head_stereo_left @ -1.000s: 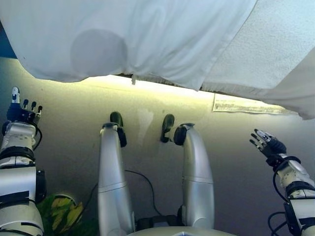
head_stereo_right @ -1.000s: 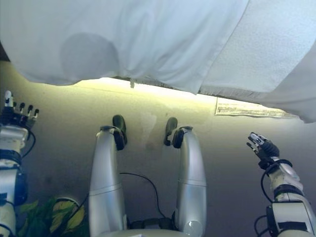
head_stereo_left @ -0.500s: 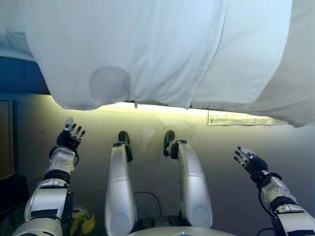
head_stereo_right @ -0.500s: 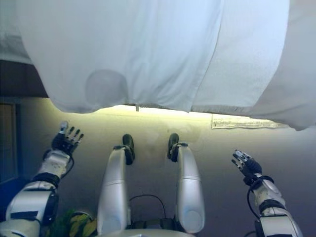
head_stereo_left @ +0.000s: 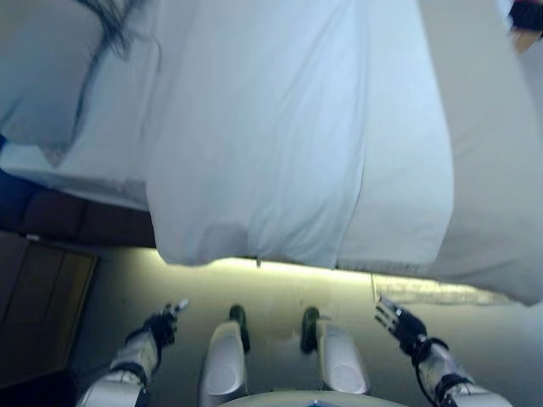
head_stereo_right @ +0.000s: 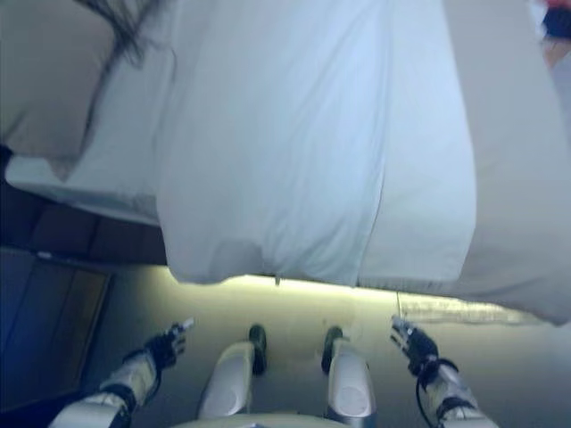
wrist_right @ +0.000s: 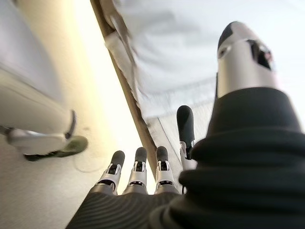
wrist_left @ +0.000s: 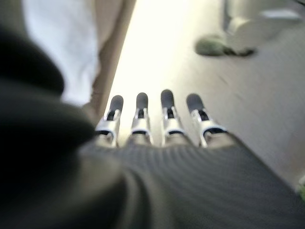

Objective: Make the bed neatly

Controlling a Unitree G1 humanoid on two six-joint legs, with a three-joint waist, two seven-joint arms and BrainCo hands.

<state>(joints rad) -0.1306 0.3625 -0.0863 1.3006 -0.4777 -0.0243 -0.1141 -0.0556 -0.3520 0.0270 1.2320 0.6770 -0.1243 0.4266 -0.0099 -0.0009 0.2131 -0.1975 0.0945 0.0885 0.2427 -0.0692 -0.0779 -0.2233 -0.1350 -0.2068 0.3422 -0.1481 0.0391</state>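
Observation:
A white duvet (head_stereo_left: 271,144) covers the bed and hangs over its near edge in a rumpled fold. A pillow (head_stereo_left: 51,68) lies at the bed's far left, with a dark streak beside it. A greyer cover (head_stereo_left: 484,153) drapes over the right part. My left hand (head_stereo_left: 159,326) is low, below the hanging edge and left of centre, fingers straight and empty. My right hand (head_stereo_left: 399,320) is low on the right, fingers spread, just under the hanging cloth and apart from it. In the right wrist view the white cloth (wrist_right: 171,52) shows past the fingers (wrist_right: 138,164).
A dark wooden cabinet (head_stereo_left: 42,305) stands on the floor at the left beside the bed. A pale mat (head_stereo_left: 433,292) lies on the floor under the bed's right edge. A small dark and red object (head_stereo_left: 528,17) sits at the bed's far right corner.
The camera has tilted up, so more of the bed top and the pillow show and both hands sit lower in the picture. Both hands stay open and empty.

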